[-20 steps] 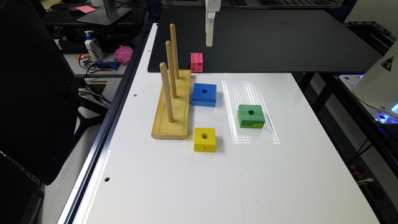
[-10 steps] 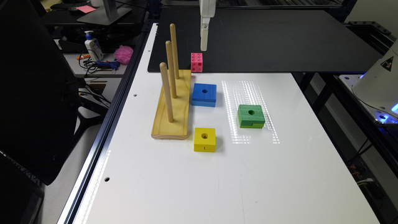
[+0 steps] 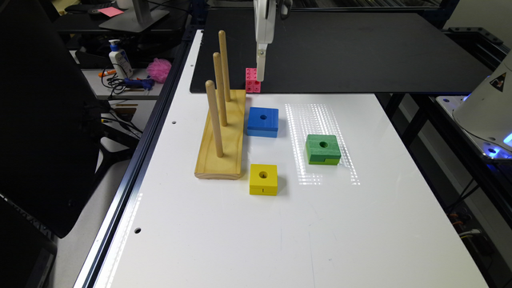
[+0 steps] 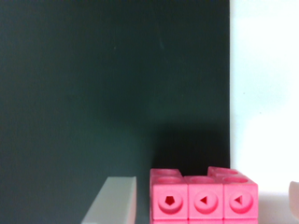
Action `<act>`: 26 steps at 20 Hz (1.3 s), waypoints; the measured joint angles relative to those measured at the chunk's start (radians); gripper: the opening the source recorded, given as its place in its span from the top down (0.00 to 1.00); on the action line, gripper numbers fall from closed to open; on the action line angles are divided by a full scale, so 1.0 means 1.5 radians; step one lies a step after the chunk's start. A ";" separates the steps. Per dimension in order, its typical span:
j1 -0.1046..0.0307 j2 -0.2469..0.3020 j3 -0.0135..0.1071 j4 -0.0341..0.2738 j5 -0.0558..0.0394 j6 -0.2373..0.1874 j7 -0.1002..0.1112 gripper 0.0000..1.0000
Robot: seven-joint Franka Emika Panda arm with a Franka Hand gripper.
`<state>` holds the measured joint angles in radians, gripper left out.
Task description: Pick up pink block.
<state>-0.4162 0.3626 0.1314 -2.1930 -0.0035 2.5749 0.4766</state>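
One pink block (image 4: 203,198) between spread fingers (image 4: 112,200) of end effector (image 3: 260,72).

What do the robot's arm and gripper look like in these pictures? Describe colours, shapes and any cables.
In the exterior view the gripper is a slim white part narrowing into a pale, straight-sided tip, with a small dark spot where the two join. Dark cables or fittings sit beside its top. In the wrist view, one finger is an off-white, flat-faced wedge.
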 joint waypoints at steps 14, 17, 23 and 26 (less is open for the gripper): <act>0.000 0.030 0.000 0.011 -0.0006 0.023 0.000 0.00; 0.000 0.059 0.000 0.016 -0.0016 0.050 0.000 0.00; 0.001 0.069 0.001 0.031 -0.0016 0.051 0.000 0.00; 0.001 0.069 0.001 0.032 -0.0016 0.051 0.000 0.00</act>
<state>-0.4151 0.4665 0.1333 -2.1451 -0.0059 2.6518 0.4766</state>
